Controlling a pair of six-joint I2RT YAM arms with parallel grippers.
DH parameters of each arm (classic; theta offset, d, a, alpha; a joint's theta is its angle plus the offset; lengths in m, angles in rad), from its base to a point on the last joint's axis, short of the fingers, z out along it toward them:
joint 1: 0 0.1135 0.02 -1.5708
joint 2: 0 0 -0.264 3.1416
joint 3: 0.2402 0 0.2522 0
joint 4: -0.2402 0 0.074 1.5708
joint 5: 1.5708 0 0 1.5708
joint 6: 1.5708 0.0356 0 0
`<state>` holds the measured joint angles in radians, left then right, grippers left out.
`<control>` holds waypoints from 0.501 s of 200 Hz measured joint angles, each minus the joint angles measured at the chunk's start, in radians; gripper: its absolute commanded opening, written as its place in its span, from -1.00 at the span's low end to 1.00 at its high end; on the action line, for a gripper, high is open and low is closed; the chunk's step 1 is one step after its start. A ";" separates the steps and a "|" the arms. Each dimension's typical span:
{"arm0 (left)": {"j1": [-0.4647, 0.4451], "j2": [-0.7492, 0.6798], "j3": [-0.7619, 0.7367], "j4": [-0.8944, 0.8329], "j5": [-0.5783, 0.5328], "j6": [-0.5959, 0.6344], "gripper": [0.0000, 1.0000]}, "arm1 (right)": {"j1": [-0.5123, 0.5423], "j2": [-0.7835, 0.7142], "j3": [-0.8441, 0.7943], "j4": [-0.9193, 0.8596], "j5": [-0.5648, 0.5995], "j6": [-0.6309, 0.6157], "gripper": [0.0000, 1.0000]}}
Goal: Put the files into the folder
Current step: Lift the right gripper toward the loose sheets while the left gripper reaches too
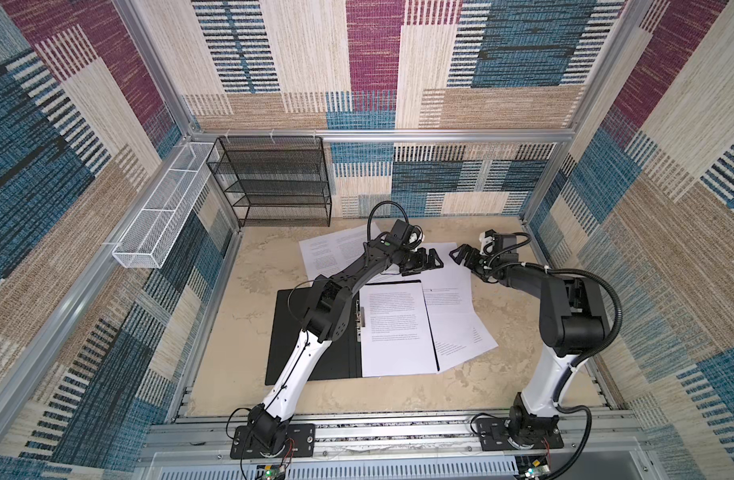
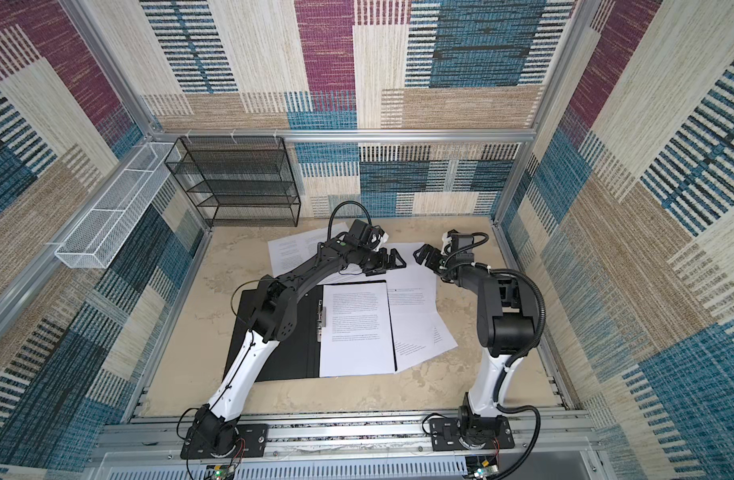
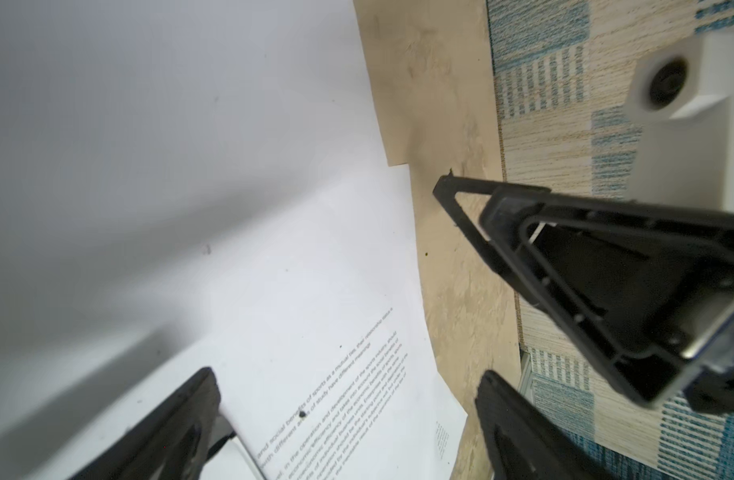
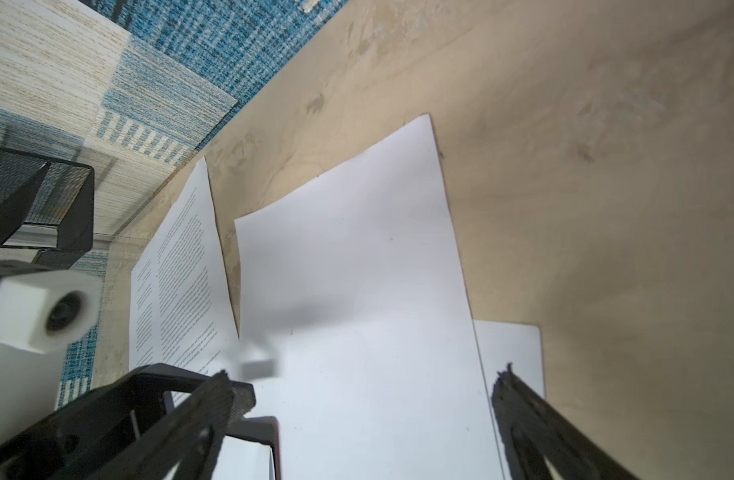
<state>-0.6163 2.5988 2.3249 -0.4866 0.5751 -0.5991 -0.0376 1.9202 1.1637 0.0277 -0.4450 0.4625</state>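
Note:
The folder (image 1: 285,330) lies open on the table, black inside, with a metal clip (image 1: 359,324) at its spine; my left arm crosses over it. One printed sheet (image 1: 394,328) lies on its right half. Other files lie loose beyond and to the right: a printed sheet (image 1: 328,253) at the back, a blank one (image 1: 450,266), and two printed ones (image 1: 448,297) (image 1: 465,336). My left gripper (image 1: 427,262) and right gripper (image 1: 461,255) hang just above the blank sheet, tips facing each other, both open and empty. In both wrist views paper shows between the open jaws (image 3: 344,415) (image 4: 361,399).
A black wire-mesh rack (image 1: 270,183) stands against the back wall at the left. A white mesh basket (image 1: 162,216) hangs on the left wall. Patterned walls close in the table on three sides. Bare table (image 1: 502,374) shows at the front right.

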 measured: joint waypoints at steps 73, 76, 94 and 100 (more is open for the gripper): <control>0.030 0.029 -0.007 0.019 0.009 0.000 0.93 | 0.000 0.238 0.309 -0.023 -0.035 -0.061 0.95; 0.030 0.031 -0.006 0.020 0.010 0.000 0.93 | 0.000 0.247 0.319 -0.026 -0.037 -0.064 0.95; 0.031 0.040 0.007 0.026 0.011 0.000 0.93 | 0.003 0.309 0.394 -0.062 -0.057 -0.085 0.91; 0.031 0.043 0.010 0.027 0.011 0.000 0.93 | 0.003 0.326 0.409 -0.071 -0.061 -0.094 0.91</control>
<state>-0.5850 2.6423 2.3352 -0.4599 0.5865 -0.5987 -0.0341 2.2459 1.5730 -0.0437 -0.5060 0.3687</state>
